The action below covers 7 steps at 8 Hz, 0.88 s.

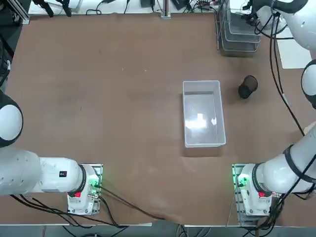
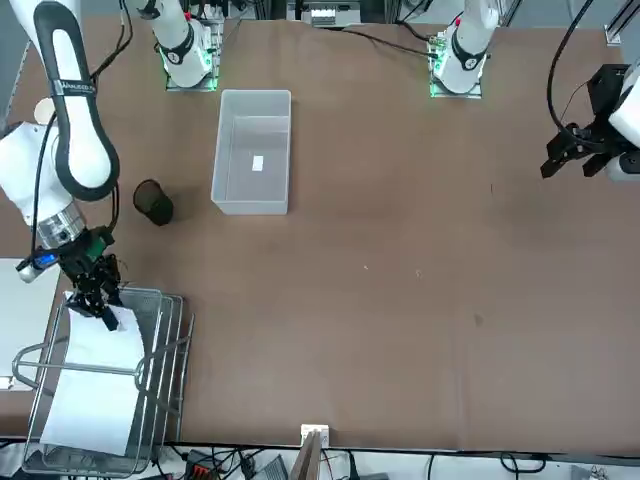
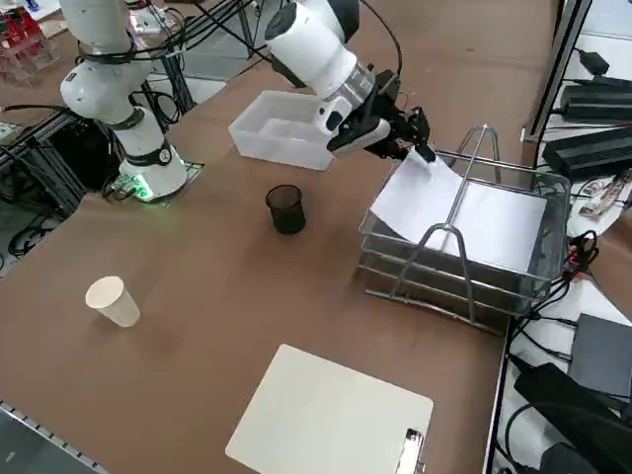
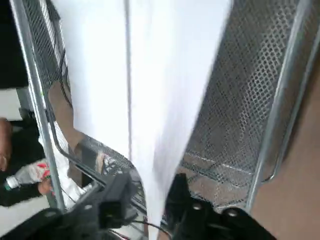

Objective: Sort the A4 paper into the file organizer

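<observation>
The A4 paper [image 2: 95, 385] [image 3: 474, 217] is a blank white sheet lying in the top tier of the file organizer [image 2: 172, 335] [image 3: 444, 281], a silver wire-mesh rack at the table's far right corner [image 1: 239, 39]. One corner of the sheet rises over the rack's rim. My right gripper [image 2: 100, 300] [image 3: 420, 148] hovers at that raised corner. In the right wrist view the paper [image 4: 135, 75] runs down between my fingers [image 4: 117, 195], which stand apart on either side of its edge, so the gripper [image 4: 150, 202] is open. Mesh of the organizer [image 4: 250, 100] shows behind the sheet.
A clear plastic bin [image 1: 202, 113] [image 2: 252, 150] sits mid-table. A black mesh cup [image 1: 247, 87] [image 3: 286, 209] stands between the bin and the rack. A white clipboard [image 3: 331, 420] and a paper cup [image 3: 112, 300] lie toward the table's right edge.
</observation>
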Each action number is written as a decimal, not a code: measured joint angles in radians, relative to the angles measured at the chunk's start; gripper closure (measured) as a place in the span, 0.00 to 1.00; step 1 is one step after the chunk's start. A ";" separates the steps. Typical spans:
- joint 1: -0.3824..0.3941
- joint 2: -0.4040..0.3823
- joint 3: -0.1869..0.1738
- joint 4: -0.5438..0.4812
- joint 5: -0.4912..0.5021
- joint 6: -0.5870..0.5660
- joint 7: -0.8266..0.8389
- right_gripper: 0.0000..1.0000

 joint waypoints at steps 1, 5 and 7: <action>0.001 -0.004 -0.002 0.000 -0.027 -0.038 -0.048 0.33; -0.005 -0.122 -0.042 0.028 -0.484 -0.396 -0.121 0.00; -0.005 -0.173 -0.043 0.118 -0.648 -0.665 -0.223 0.00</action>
